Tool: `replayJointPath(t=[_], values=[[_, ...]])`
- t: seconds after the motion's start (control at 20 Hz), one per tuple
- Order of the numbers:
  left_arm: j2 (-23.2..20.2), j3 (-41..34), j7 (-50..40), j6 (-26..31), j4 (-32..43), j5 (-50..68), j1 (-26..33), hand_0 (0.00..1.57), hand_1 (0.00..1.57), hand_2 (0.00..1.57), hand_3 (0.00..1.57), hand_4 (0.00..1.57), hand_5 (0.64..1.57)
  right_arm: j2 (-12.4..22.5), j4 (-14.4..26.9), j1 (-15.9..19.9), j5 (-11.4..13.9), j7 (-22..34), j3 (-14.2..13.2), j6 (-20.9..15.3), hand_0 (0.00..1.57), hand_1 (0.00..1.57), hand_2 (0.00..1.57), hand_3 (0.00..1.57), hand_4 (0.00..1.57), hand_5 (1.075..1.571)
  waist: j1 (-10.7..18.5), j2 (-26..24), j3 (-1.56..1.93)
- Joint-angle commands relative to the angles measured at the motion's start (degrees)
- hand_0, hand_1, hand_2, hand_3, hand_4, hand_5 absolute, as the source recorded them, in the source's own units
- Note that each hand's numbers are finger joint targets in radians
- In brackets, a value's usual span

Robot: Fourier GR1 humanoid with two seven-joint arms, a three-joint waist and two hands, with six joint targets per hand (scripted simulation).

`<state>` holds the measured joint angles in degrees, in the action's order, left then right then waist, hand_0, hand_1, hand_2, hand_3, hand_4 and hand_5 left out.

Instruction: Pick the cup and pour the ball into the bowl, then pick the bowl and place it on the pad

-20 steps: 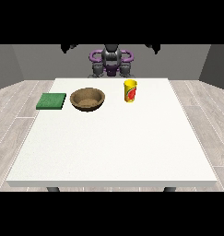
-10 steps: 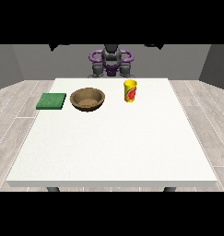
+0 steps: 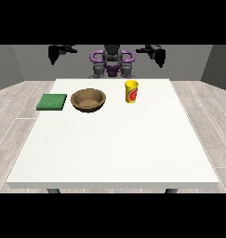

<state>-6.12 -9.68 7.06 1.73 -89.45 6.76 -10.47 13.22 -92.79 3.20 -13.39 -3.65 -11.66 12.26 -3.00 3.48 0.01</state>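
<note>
Where the white worktop (image 3: 112,144) spreads flat, a square green pad (image 3: 52,102) lies leftmost, then a round wooden bowl (image 3: 89,100), interior bare, then an upright yellow cup (image 3: 131,91), contents hidden. Each robot hand, at the view's left (image 3: 54,54) and right (image 3: 159,56), hangs raised above the far edge holding nothing; finger spread cannot be told.

No readable text anywhere; only a red patch, perhaps a label, on the yellow cup (image 3: 131,91).
</note>
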Motion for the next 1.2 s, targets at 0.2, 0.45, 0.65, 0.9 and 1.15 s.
replayJointPath(t=[0.2,0.45,0.65,0.9,1.15], values=[[5.18,2.31,18.03,-2.09,13.31,-4.87,0.48,0.00,0.00,0.00,0.00,0.00,1.518,0.35,4.85,2.07,1.55,-7.27,-1.26,1.98,0.00,0.00,0.00,0.00,0.00,1.571,-1.28,5.49,-0.02],[6.06,6.98,24.12,-11.40,23.14,-4.51,-4.16,0.00,0.00,0.00,0.00,0.00,1.523,2.50,6.35,7.26,0.36,-4.55,-2.59,2.39,0.00,0.00,0.00,0.00,0.00,1.570,-2.75,6.52,-0.03],[4.63,0.28,33.00,-7.95,33.95,-4.19,-8.29,0.00,0.00,0.00,0.00,0.00,1.517,-0.27,3.49,5.26,1.33,-5.91,-0.28,1.96,0.00,0.00,0.00,0.00,0.00,1.570,-4.77,10.14,-0.05],[4.38,0.28,34.84,-9.44,42.14,-5.35,-12.62,0.00,0.00,0.00,0.00,0.00,1.517,2.52,9.99,5.82,-0.25,-8.66,-3.59,5.68,0.00,0.00,0.00,0.00,0.00,1.571,-3.82,8.29,-0.02],[3.64,-2.62,42.71,-8.77,49.56,-3.87,-15.95,0.00,0.00,0.00,0.00,0.00,1.521,2.91,9.86,7.28,-0.40,-11.35,-4.05,6.48,0.00,0.00,0.00,0.00,0.00,1.571,-5.62,12.98,-0.04]])
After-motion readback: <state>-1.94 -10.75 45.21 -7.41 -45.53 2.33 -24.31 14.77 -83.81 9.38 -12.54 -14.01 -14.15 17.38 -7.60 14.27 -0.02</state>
